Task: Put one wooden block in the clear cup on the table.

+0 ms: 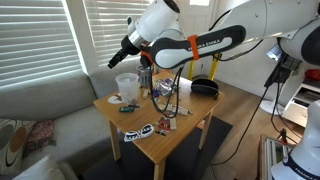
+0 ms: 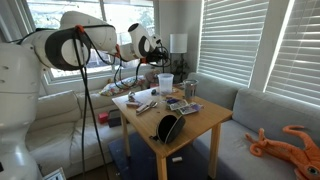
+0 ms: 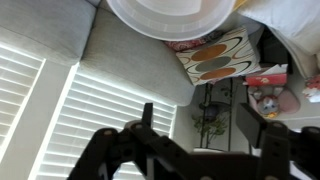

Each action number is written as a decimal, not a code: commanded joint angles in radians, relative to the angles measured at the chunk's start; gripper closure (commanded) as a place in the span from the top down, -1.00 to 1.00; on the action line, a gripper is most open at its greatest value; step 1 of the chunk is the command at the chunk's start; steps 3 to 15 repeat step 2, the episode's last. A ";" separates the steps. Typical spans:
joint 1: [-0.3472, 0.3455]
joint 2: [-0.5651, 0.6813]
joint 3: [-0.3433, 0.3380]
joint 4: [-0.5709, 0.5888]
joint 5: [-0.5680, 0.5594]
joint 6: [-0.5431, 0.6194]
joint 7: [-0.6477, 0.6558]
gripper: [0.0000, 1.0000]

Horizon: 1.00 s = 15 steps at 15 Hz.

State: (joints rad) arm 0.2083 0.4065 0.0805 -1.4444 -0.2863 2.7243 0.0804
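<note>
The clear cup [image 1: 126, 86] stands upright at a back corner of the small light-wood table [image 1: 190, 125]; it also shows in an exterior view [image 2: 165, 82]. In the wrist view its wide white rim [image 3: 170, 15] fills the top edge. My gripper [image 1: 118, 60] hangs in the air just above and beside the cup, also seen in an exterior view [image 2: 158, 47]. In the wrist view the gripper [image 3: 200, 120] has its fingers spread apart with nothing between them. Several small pieces [image 1: 162, 122] lie on the table; I cannot tell which are wooden blocks.
A silver metal can [image 2: 190, 90] stands near the cup. An open black case lies on the table near one edge. Stickers [image 1: 140, 130] mark the tabletop. A grey sofa [image 1: 40, 105] flanks the table, with window blinds behind. Cables hang by the arm.
</note>
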 commanded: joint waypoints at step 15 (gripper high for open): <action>0.020 -0.002 -0.007 0.003 0.023 -0.002 -0.023 0.96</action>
